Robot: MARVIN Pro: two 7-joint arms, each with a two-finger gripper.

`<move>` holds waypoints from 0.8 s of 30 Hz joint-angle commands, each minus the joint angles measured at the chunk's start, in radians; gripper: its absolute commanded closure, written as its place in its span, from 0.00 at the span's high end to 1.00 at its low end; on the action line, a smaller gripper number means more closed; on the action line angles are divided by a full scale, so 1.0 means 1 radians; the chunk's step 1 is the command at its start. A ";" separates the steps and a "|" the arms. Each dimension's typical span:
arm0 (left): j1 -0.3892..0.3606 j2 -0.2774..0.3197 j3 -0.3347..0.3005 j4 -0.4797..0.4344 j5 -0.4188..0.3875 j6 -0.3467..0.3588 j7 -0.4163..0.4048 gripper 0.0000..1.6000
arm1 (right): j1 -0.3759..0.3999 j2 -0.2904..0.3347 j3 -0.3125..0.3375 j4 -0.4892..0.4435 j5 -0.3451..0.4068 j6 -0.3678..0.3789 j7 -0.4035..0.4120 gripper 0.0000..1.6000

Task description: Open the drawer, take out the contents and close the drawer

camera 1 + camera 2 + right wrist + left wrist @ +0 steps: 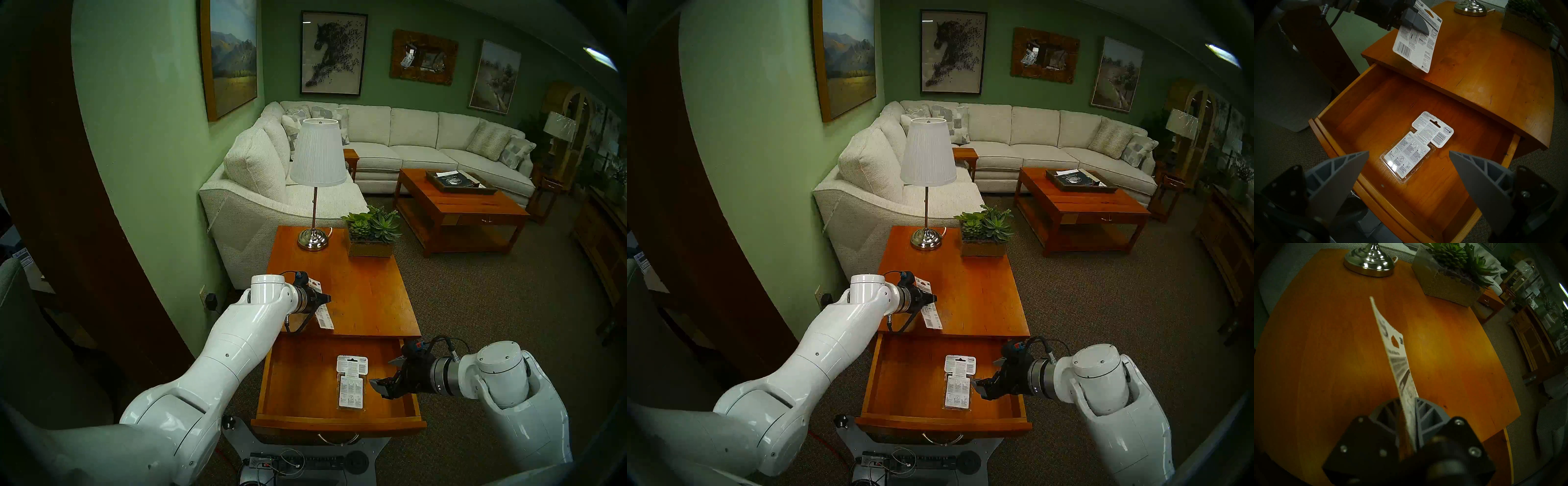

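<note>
The drawer (305,383) stands pulled fully out, toward 6 o'clock of the bench (366,298), so its floor is reachable from above. The blister pack (1412,152) lies flat inside, right of centre. The 3M card (1417,42) hangs edge-on above the bench's 7 o'clock corner, apparently on its way to be laid down. The left pincer (1409,412) is nearly shut, pinching that card. The right pincer (1408,171) gapes wide, empty, poised over the blister pack.

The left gripper (325,299) reaches over the end table (366,292), its jaws pinched on a white card (1418,39), while the right gripper (385,375) hangs wide open off the table's near right edge.
</note>
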 commanded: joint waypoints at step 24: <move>-0.004 0.145 0.040 -0.141 0.060 -0.049 -0.162 1.00 | 0.008 0.002 0.001 -0.026 0.003 0.000 0.000 1.00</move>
